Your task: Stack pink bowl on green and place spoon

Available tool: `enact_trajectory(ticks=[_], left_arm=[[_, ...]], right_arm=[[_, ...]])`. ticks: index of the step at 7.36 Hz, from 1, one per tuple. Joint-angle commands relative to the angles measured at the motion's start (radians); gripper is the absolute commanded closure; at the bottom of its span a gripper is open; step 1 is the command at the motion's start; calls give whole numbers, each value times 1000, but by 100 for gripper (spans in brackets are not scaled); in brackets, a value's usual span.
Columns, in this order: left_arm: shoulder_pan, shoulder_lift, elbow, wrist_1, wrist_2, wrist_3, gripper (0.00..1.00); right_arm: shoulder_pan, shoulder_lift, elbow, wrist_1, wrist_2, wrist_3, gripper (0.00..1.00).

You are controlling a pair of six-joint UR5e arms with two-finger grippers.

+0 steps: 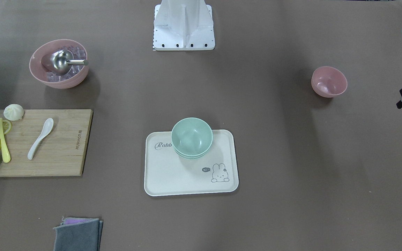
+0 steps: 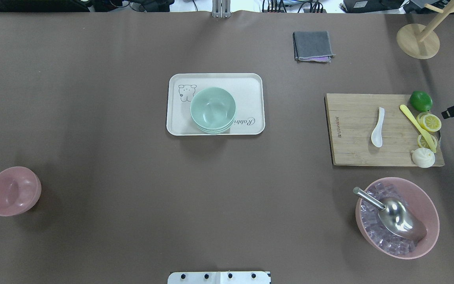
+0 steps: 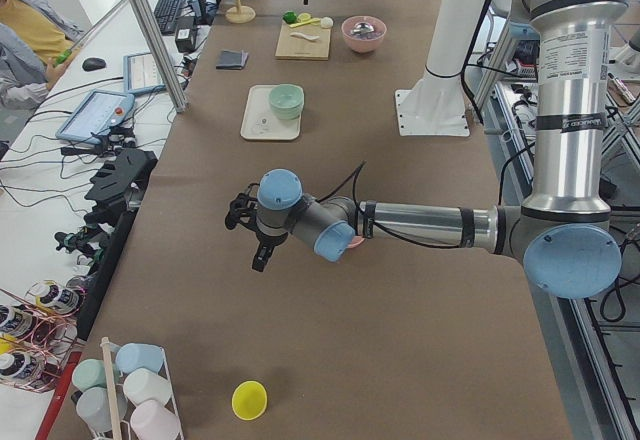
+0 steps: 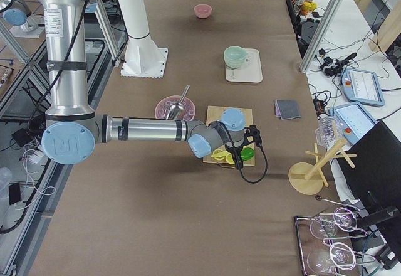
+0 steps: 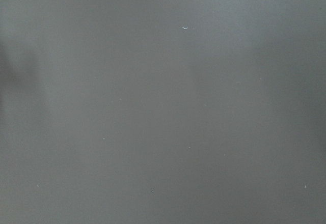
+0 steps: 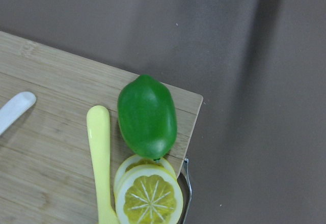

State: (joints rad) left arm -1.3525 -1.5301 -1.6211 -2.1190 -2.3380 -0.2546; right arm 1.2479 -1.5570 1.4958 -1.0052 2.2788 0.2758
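I'd take the small pink plastic bowl [image 2: 13, 196], lower left in the overhead view, by its rim with the left gripper [image 3: 257, 250]; I cannot tell how wide it stands. I'd lower it level and centred into the stacked mint-green bowls [image 2: 213, 109] on the cream tray [image 2: 175, 118]. The white ceramic spoon [image 2: 378, 127] lies at right on the wooden board [image 2: 353, 150].

My left arm [image 3: 420, 222], a silver tube with blue joint caps, stretches out low and level, and past its blue-capped wrist [image 3: 281, 189] the black left gripper [image 3: 258, 258] points down. My right arm [image 4: 144, 128] lies likewise, its black right gripper [image 4: 239, 162] hanging downward. I cannot tell whether either gripper's fingers are parted.
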Motion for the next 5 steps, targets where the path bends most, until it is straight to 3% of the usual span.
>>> enact_trajectory(ticks=[1, 5], left_arm=[[1, 1, 6, 1, -3, 0, 1], [3, 7, 21, 1, -1, 1, 1]], right_arm=[[-1, 3, -8, 2, 4, 3, 0], [33, 26, 4, -38, 13, -7, 0]])
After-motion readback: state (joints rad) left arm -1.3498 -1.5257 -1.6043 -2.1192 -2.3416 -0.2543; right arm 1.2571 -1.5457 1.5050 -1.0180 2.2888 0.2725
